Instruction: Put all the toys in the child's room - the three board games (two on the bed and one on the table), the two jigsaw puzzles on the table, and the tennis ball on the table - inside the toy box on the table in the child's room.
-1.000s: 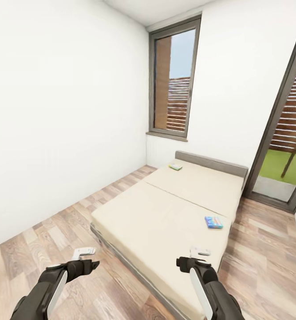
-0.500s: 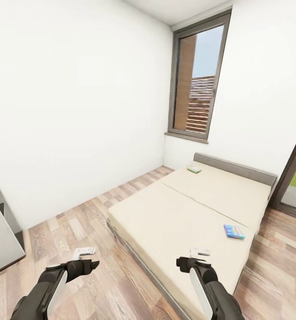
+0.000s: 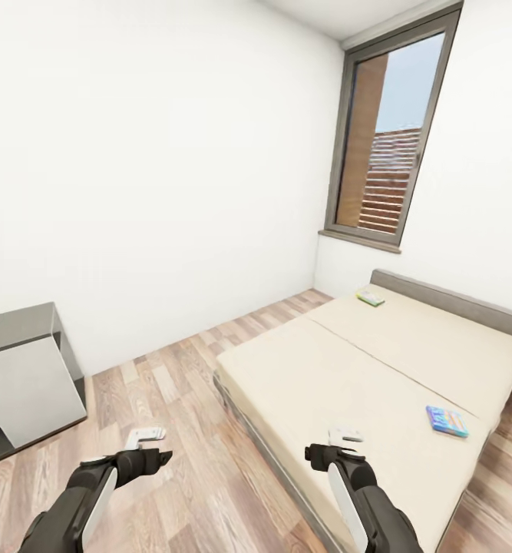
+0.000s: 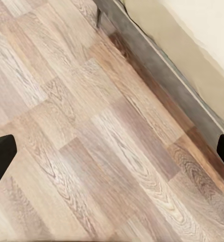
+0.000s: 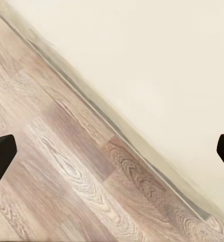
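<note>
The bed [image 3: 378, 376] with its beige mattress fills the right half of the head view. Two board games lie on it: a green-and-white one [image 3: 371, 298] by the grey headboard and a blue cartoon one [image 3: 447, 421] near the right edge. My left gripper [image 3: 146, 438] hangs open over the wood floor, left of the bed. My right gripper [image 3: 346, 436] is open above the bed's near corner. Both wrist views show dark fingertips [image 4: 1, 156] [image 5: 1, 154] spread wide with nothing between them. The toy box, jigsaw puzzles and tennis ball are out of view.
A grey cabinet unit [image 3: 25, 372] stands against the white wall at the left. Wood-plank floor [image 3: 179, 384] runs between it and the bed. A tall dark-framed window [image 3: 390, 146] is in the far wall. The bed's grey side rail [image 4: 167, 70] crosses the left wrist view.
The camera has swung left: the bed and window slid right in the picture and the grey cabinet came into view. Both arms keep the same pose, and the games have not moved on the bed.
</note>
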Robot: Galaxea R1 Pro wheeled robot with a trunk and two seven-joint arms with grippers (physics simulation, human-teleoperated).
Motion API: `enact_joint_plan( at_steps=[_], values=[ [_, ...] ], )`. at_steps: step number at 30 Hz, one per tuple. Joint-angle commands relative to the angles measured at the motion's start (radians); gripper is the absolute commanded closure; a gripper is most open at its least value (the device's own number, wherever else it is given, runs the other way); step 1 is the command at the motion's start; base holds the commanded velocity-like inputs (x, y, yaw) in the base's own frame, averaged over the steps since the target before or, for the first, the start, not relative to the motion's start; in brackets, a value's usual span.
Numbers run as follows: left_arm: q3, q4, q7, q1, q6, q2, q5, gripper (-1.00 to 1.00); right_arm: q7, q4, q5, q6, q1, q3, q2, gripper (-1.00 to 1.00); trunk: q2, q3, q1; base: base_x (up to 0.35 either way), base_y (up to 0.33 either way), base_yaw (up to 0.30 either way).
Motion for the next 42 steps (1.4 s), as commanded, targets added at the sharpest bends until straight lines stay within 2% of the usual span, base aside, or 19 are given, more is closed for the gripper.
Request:
enact_joint_plan(
  at_steps=[1,20,31,42],
  values=[
    [0.002,-0.001,-0.005,-0.001,0.006,-0.001,-0.001,-1.00,-0.010,-0.001,-0.011,0.003,-0.001,0.002,0.000,-1.00,-0.002,-0.002,0.000,0.000,0.000,0.290],
    [0.002,-0.001,-0.005,-0.001,0.005,0.000,-0.001,-1.00,-0.009,-0.001,-0.011,0.003,-0.001,0.001,-0.002,-1.00,-0.002,-0.002,0.000,0.000,0.000,0.289],
    [0.000,-0.001,-0.006,-0.001,0.005,0.000,-0.001,-1.00,-0.006,-0.001,-0.011,0.003,-0.001,0.001,-0.002,-1.00,-0.002,-0.002,0.000,-0.022,-0.011,0.072],
    [0.000,-0.001,-0.004,-0.001,0.006,-0.001,-0.001,-1.00,-0.008,-0.001,-0.011,0.003,-0.001,0.002,-0.001,-1.00,-0.002,-0.002,0.000,-0.125,-0.217,0.189]
  ],
)
